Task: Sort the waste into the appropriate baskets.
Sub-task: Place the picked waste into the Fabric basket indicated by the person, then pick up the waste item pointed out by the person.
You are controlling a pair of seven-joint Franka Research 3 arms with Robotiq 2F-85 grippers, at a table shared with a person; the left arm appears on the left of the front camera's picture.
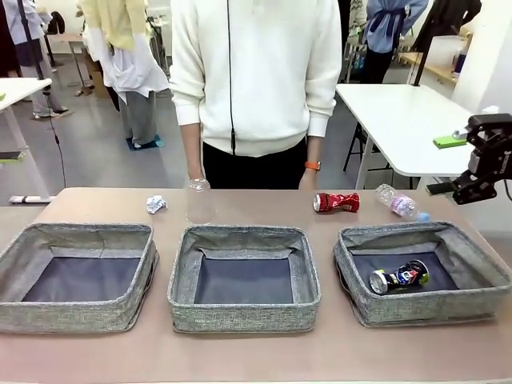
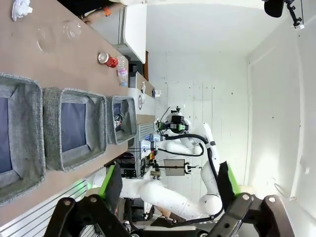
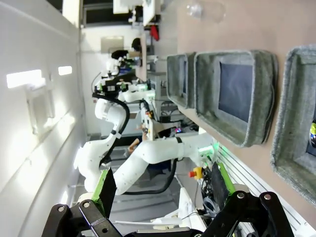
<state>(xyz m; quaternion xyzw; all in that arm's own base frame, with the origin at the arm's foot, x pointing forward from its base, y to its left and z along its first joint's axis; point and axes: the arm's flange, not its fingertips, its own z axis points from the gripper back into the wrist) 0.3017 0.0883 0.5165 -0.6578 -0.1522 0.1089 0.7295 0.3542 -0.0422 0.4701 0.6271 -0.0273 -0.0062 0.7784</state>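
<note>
One piece sorted, four to go: a crushed dark blue-silver can [image 1: 399, 278] lay on its side in the right basket [image 1: 480, 276], the one item binned so far. The middle basket [image 1: 244, 232] and the left basket [image 1: 76, 232] showed nothing but their dark lining.

The rest of the waste lay in a loose row on the table [image 1: 256, 352], between the baskets and a person [image 1: 256, 80] in a white top standing at the far edge. A crumpled paper ball [image 1: 156, 204] sat beyond the gap between the left and middle baskets. A clear plastic cup [image 1: 198, 204] stood upright just behind the middle basket. A crushed red can [image 1: 336, 202] and a clear plastic bottle [image 1: 398, 202] lay near each other behind the right basket.

Neither arm was at work. The right gripper [image 3: 163, 197] hung above the table's right end, well clear of the litter, its fingers spread wide and holding nothing. The left gripper [image 2: 169, 192] was likewise wide open and empty, off to the table's left side.

By the look of it, the job had barely begun, with the red can or bottle the likeliest next pick for the right arm.
</note>
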